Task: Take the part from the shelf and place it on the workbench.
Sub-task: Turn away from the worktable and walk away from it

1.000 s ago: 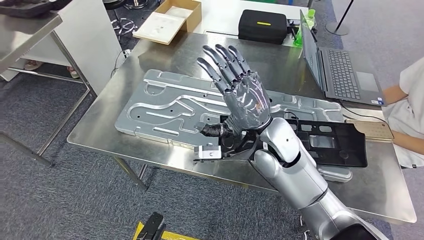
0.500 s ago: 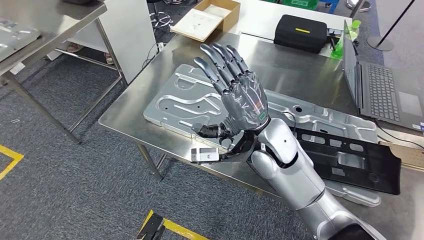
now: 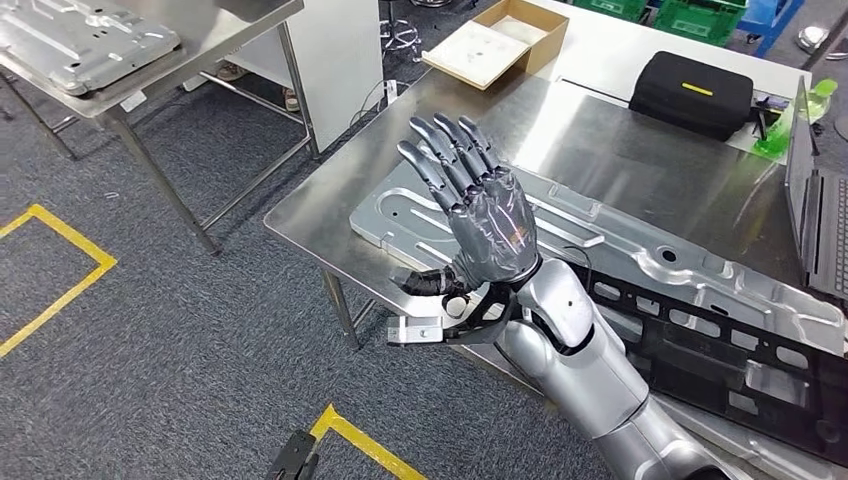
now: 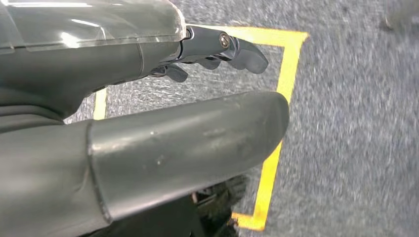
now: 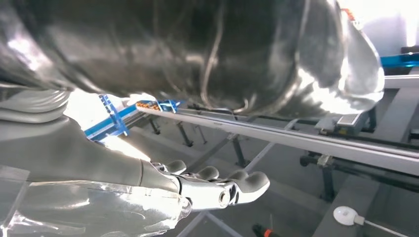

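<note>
Right hand: the right hand (image 3: pixel 487 222) is raised above the near edge of the tabletop (image 3: pixel 640 150), fingers spread and straight, palm bare, holding nothing.
Left hand: the left hand (image 4: pixel 148 123) hangs over grey carpet and a yellow floor marking (image 4: pixel 276 148); thumb and fingers extended, nothing between them.
Part on workbench: a large stamped metal panel (image 3: pixel 600 240) lies flat on the tabletop, with a black slotted frame (image 3: pixel 740 350) resting on its near edge.
Part on shelf: another stamped metal panel (image 3: pixel 85 35) lies on a steel rack well apart from the tabletop.
Progress: judged from the layout, one panel is already placed; neither hand carries a part.
Remaining: judged, if another cycle is due, reaching the rack, gripping the panel there and carrying it over.
Bystanders: a cardboard box (image 3: pixel 498 38), a black case (image 3: pixel 697 92) and a laptop (image 3: pixel 818 215) sit at the far side.
</note>
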Controlling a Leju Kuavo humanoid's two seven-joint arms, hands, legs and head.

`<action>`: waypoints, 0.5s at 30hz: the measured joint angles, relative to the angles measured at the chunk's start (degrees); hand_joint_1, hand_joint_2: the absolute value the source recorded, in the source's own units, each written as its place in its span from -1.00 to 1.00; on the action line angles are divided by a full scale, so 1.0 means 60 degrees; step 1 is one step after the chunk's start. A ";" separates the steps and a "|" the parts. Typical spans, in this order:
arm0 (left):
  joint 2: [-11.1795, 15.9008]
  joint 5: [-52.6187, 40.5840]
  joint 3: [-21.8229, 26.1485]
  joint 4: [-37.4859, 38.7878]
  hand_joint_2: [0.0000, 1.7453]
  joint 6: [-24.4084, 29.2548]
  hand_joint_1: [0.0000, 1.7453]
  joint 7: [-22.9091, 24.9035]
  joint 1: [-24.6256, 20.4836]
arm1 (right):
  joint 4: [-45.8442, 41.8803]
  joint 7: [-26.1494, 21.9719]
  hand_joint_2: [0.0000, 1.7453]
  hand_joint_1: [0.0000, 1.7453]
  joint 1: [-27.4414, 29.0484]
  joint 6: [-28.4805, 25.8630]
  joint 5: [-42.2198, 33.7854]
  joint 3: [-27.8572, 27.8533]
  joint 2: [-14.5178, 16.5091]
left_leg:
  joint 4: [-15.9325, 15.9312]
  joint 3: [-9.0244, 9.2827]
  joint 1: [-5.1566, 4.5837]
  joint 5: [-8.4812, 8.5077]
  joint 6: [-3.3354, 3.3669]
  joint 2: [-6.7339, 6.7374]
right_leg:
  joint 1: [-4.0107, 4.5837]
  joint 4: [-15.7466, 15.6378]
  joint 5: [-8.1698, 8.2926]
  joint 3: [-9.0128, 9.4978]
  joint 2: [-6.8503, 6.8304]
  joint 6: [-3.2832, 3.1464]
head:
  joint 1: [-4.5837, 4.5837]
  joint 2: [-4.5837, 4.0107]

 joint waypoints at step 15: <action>0.0187 0.0258 0.0193 0.0000 -1.00 -0.0332 -1.00 0.0241 0.0116 | 0.0087 -0.0135 -1.00 -1.00 -0.0059 -0.0139 -0.0143 -0.0006 0.0127 | 0.0038 0.0036 -0.0072 -0.0124 -0.0175 0.1707 | 0.0067 -0.0057 -0.0171 0.0234 -0.1779 -0.0002 | -0.0058 0.0000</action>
